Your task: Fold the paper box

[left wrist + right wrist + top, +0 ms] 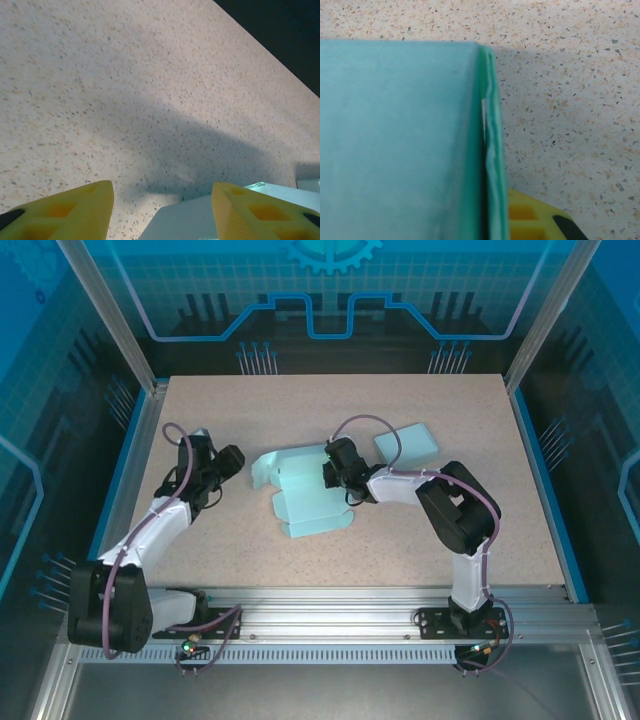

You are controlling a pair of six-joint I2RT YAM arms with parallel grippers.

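Box (305,502): half-folded, mid-desk (200,550), flaps splayed.
Right pincer (330,476): clamped on a wall at the box's right side.
Left pincer (234,457): jaws apart, empty, just beside the box's left flap.
Risk: the thin wall may crease or tear under the clamp. A one-sided pull could drag the box rather than fold it.

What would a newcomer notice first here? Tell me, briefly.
The pale teal paper box, half folded, lies in the middle of the speckled table, with the right claw shut on one of its walls. The left claw hangs open just to the box's left, apart from it. A closed teal box lies farther back on the right.
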